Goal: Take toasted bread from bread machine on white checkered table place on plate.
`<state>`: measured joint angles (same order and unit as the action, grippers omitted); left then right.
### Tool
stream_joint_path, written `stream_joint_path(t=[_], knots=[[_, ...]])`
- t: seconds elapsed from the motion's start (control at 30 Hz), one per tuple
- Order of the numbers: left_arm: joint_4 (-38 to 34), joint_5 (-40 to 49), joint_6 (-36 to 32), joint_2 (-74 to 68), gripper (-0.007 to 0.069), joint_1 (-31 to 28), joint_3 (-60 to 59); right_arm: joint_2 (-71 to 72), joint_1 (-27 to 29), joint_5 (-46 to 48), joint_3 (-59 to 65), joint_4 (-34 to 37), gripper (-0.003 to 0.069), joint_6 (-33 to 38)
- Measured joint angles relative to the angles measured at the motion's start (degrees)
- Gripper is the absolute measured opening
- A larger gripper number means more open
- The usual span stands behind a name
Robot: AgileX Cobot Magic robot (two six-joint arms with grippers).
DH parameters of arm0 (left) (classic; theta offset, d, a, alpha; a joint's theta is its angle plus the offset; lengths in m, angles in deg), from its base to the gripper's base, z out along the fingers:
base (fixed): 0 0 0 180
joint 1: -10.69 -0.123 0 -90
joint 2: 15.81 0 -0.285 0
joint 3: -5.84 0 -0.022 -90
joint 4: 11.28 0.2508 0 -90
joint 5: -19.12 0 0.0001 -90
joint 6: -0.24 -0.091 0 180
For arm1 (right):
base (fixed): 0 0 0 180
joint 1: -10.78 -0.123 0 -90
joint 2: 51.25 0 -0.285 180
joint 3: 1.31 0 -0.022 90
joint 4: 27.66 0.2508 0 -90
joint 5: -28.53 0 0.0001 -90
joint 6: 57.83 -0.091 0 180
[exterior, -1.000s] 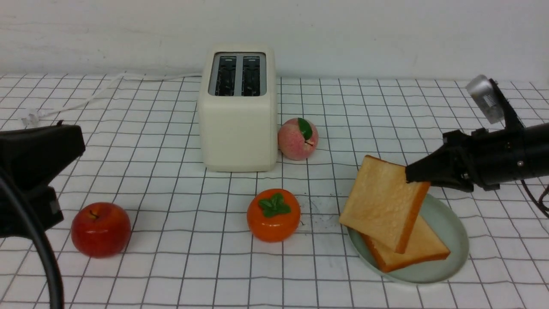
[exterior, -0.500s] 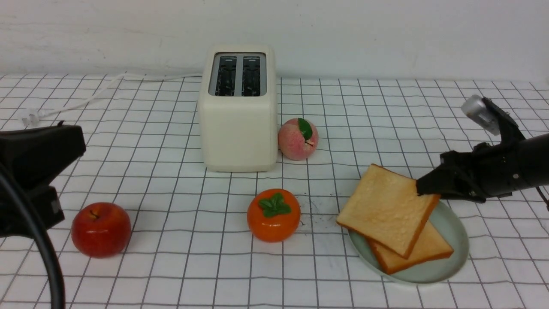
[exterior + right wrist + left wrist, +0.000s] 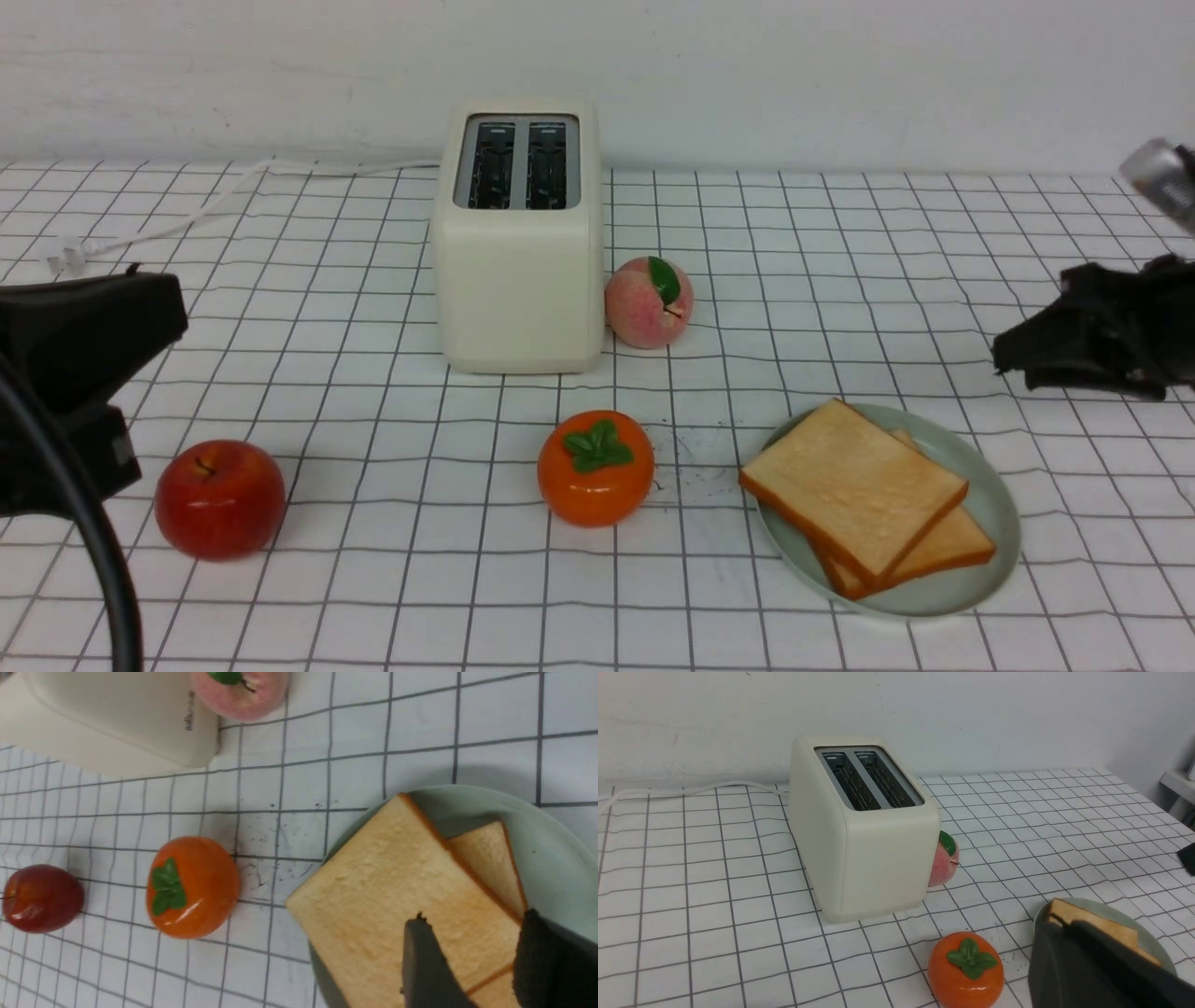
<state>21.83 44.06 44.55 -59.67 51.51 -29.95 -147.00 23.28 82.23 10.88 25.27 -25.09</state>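
Two slices of toasted bread lie stacked on the mint-green plate (image 3: pixel 1001 495) at the front right of the white checkered table (image 3: pixel 840 243). The upper slice (image 3: pixel 854 485) lies askew over the lower slice (image 3: pixel 948 549). My right gripper (image 3: pixel 1004 347) is open and empty, above and to the right of the plate. In the right wrist view its fingers (image 3: pixel 474 917) hang apart over the upper slice (image 3: pixel 387 891). The bread machine (image 3: pixel 518 243) stands at the back with both slots empty. My left gripper (image 3: pixel 140 317) stays at the far left, its jaws together (image 3: pixel 1064 938).
An orange persimmon (image 3: pixel 595 467) sits left of the plate. A pink peach (image 3: pixel 648 301) leans by the toaster's right side. A red apple (image 3: pixel 219 497) sits at the front left. The toaster's white cord (image 3: pixel 187 213) runs back left. A white wall stands behind.
The right gripper lowered the upper slice flat onto the lower one, let go of it, and drew back up and to the right. The left arm has not moved.
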Motion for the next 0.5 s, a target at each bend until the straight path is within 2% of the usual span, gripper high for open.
stream_joint_path(t=[0.07, 0.13, 0.27, 0.5], knots=[[0.0, 0.0, 0.0, 0.0, -0.0013, 0.0, 0.0, 3.54, 0.0, 2.88, -1.08, -3.03, 0.019, -2.68], [0.1, 0.0, 0.0, 0.12, -0.0013, 0.0, -0.04, 10.97, 0.0, 8.0, -2.29, -9.07, 0.0109, -6.56], [2.14, 0.0, 0.44, 2.36, -0.0013, 0.0, -0.39, 23.26, 0.0, 14.23, -2.08, -18.81, -0.0002, -9.73], [3.16, -0.12, 2.6, 13.47, -0.0013, 0.0, -6.14, 42.44, 0.0, 15.54, 2.8, -27.82, -0.001, -14.27]])
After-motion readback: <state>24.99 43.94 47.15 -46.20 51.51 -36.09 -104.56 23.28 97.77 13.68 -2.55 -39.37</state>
